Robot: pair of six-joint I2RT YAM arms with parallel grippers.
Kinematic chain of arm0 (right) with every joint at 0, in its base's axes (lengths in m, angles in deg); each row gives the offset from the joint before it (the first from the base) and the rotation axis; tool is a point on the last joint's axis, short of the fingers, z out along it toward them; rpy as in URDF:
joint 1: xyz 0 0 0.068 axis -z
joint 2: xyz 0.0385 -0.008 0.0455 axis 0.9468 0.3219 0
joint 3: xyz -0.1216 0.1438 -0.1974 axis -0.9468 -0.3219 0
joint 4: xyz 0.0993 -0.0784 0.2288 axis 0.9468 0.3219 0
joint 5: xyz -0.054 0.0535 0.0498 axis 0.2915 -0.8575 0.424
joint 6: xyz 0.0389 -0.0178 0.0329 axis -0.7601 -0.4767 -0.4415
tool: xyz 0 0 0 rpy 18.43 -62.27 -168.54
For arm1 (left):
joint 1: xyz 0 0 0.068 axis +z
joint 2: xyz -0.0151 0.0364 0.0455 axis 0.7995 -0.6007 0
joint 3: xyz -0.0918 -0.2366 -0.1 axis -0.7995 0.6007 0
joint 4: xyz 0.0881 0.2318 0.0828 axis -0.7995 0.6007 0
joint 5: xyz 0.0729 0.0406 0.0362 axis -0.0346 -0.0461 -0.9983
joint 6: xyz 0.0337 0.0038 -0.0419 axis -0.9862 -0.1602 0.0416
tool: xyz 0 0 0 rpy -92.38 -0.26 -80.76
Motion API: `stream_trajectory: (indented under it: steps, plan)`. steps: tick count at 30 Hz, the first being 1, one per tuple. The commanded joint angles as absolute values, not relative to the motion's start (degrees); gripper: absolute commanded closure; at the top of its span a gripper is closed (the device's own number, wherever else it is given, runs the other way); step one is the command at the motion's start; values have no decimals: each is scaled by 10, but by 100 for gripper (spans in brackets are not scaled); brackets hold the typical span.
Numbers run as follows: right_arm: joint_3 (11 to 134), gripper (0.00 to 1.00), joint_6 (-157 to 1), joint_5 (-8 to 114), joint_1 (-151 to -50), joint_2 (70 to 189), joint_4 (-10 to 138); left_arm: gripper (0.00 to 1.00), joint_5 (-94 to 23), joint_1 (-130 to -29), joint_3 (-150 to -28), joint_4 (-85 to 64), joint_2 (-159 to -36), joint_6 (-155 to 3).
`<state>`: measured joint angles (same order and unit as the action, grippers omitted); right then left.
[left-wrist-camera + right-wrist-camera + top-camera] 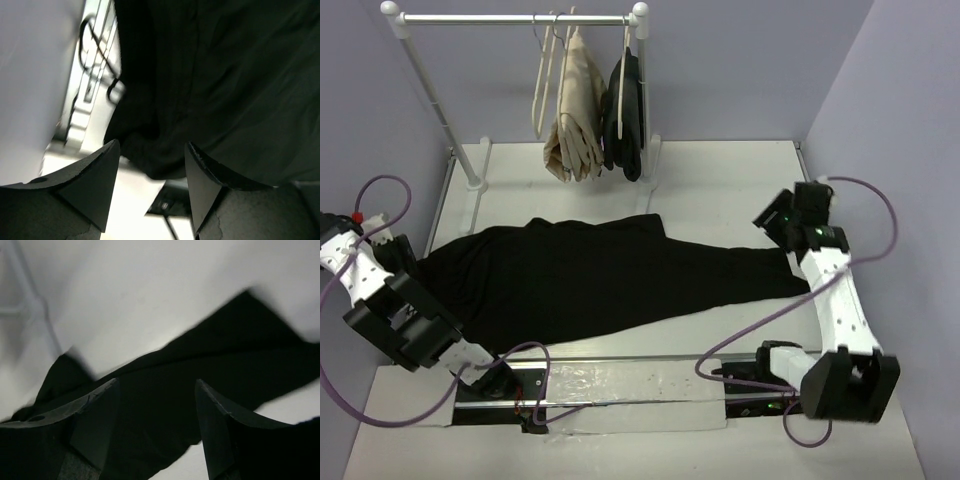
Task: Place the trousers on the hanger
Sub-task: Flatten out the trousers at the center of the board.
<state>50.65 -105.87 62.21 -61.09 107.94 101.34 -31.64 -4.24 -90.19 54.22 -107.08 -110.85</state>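
The black trousers lie spread flat across the middle of the table, waist end to the left and leg end to the right. An empty white hanger hangs at the left of the garments on the rack. My left gripper is open, hovering just off the trousers' left end, with nothing between its fingers. It sits at the table's left edge. Over the leg end of the trousers, my right gripper is open and holds nothing. In the top view it is at the right.
A white rack stands at the back with beige trousers and a smaller black garment on their own hangers. Its foot rests on the table's back left. Purple cables loop by both arms. A mounting rail runs along the near edge.
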Motion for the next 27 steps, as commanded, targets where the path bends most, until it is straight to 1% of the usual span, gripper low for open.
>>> stream_trajectory:
  steps: [1, 2, 4, 6, 7, 9, 13, 19, 22, 25, 27]
  plan:
    - [542, 34, -1087, 553, -696, 1155, 921, 36, -282, -65, -917, 459, -1095, -1043]
    - [550, 34, -1088, 543, -709, 1175, 900, 34, -287, -71, -907, 441, -1097, -1032]
    - [571, 34, -1087, 529, -768, 1240, 886, 33, -304, -89, -897, 385, -1102, -1024]
    - [602, 34, -1089, 518, -791, 1283, 866, 32, -324, -94, -898, 356, -1123, -1006]
    - [621, 34, -1096, 498, -806, 1325, 849, 32, -323, -95, -903, 339, -1131, -990]
    - [637, 34, -1098, 471, -815, 1366, 826, 32, -322, -96, -909, 320, -1146, -976]
    - [712, 34, -1091, 440, -830, 1480, 816, 31, -330, -108, -904, 272, -1171, -959]
    - [778, 33, -1096, 418, -850, 1569, 817, 31, -338, -117, -885, 243, -1231, -942]
    - [796, 33, -1100, 401, -862, 1607, 815, 33, -317, -118, -884, 228, -1240, -930]
    - [813, 33, -1098, 393, -877, 1640, 818, 39, -297, -118, -885, 218, -1241, -918]
    - [814, 33, -1101, 383, -884, 1657, 819, 45, -292, -119, -882, 209, -1244, -914]
